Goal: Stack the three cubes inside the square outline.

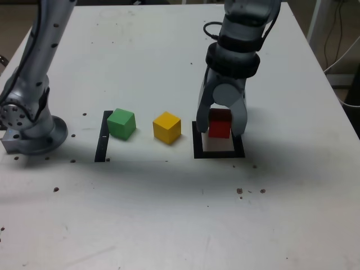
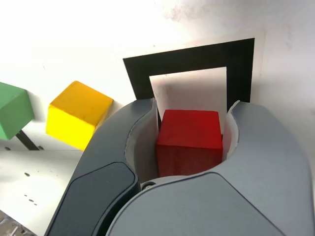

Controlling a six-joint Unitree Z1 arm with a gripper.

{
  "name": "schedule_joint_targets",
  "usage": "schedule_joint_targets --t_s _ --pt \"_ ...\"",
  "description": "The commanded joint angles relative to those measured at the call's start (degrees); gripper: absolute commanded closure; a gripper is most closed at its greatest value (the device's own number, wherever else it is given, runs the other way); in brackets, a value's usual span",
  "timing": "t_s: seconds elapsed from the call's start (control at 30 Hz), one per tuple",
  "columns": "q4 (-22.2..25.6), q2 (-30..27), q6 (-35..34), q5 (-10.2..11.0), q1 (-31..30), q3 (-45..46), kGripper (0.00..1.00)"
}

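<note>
A: Exterior view first. Gripper (image 1: 221,127) clamped on the red cube (image 1: 219,124), hanging right over the square outline (image 1: 196,145). Hard to say from here whether touching the white centre yet or just above. Green cube (image 1: 121,124) and yellow cube (image 1: 167,127) parked off to the exterior view's left, well apart from the frame, green one just beside a black strip (image 1: 102,140).

B: Wrist view now. Same story: gripper (image 2: 191,132) pinching the red cube (image 2: 189,141) on both sides, square outline (image 2: 197,59) showing past it with the white middle lined up behind. Yellow cube (image 2: 78,114) and green cube (image 2: 13,110) off to one side, untouched.

A: So, tips for the set-down?

B: Probably best to go straight down, keep the block square to the frame edges and centred in the white, no twisting. Let go only once flat on the table, then lift straight up so nothing gets nudged. Sloppy base means a wobbly stack later.
</note>
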Motion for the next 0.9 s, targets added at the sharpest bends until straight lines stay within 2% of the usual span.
schedule_joint_targets --t_s 0.0,0.47,0.53,0.73,0.87 --pt "-1.06 0.81 0.02 -0.12 0.22 0.82 0.65" --pt "-4.42 1.64 0.54 -0.66 1.21 3.95 0.63" --pt "-4.71 1.79 0.87 -0.86 1.21 4.0 0.55" --pt "-5.39 1.95 1.82 -1.17 1.21 4.12 0.08" --pt "-5.56 1.6 1.87 -1.15 1.21 4.54 0.03"
